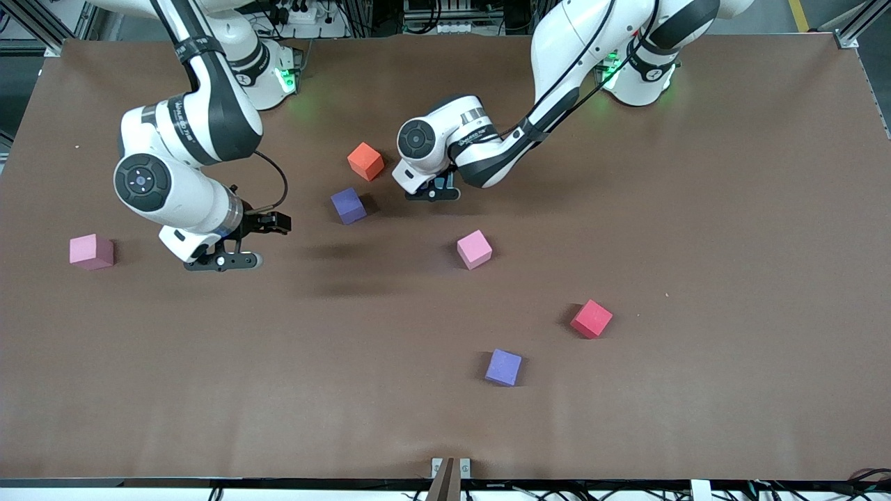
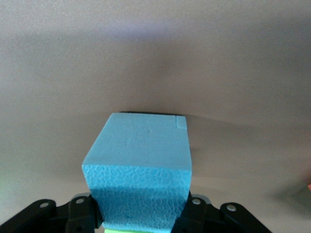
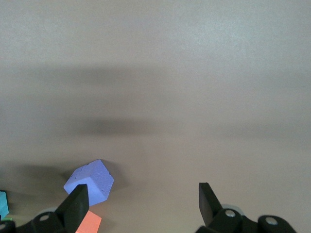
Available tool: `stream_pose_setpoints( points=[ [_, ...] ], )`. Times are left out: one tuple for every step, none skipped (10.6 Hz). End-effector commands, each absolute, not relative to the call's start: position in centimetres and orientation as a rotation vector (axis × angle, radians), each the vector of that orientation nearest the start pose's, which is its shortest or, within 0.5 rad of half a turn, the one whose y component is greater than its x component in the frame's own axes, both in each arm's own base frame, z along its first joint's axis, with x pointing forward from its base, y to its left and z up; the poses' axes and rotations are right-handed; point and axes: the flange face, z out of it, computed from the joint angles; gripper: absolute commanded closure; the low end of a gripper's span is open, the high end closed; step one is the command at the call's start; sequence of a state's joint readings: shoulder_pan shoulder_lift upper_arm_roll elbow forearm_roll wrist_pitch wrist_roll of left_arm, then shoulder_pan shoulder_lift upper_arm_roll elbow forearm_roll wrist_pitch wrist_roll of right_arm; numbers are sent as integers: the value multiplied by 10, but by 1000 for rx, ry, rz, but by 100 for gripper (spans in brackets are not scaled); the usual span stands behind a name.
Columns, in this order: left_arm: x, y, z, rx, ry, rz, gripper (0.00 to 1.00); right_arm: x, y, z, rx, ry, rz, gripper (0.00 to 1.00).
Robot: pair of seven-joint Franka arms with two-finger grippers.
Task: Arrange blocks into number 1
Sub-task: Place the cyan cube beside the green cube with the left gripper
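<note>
Foam light blue block [image 2: 141, 160], pebbled, pinched by left end effector [image 2: 141, 213] over a green sliver; mostly hidden in front view. Right end effector [image 3: 143, 204] spread, waiting; orange block [image 1: 365, 161] at twelve o'clock of dark purple block [image 1: 348, 206].

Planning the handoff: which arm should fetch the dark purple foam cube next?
Right, probably. The right gripper is open and empty beside the dark purple foam cube; the left gripper is shut on the light blue foam cube.
</note>
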State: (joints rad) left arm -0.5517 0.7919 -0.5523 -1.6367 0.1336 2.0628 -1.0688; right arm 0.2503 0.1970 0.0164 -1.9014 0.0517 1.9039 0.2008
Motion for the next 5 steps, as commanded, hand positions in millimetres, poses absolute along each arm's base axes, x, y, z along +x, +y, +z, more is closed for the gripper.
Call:
stream_pose_setpoints(
  points=[
    [329,-568,188,-2993,58,597,100,564,156,383,-3131,-97,317,0],
    [328,-567,187,-2983,63,603,100,564,157,382,-3132,-100,321,0],
    [325,-568,187,-2978,69,606,100,564,159,378,-3132,-104,328,0],
    [324,-568,187,-2978,60,620,100,563,162,375,-3131,-110,338,0],
    [322,-569,187,-2975,64,623,100,563,163,372,-3131,-112,343,0]
  ],
)
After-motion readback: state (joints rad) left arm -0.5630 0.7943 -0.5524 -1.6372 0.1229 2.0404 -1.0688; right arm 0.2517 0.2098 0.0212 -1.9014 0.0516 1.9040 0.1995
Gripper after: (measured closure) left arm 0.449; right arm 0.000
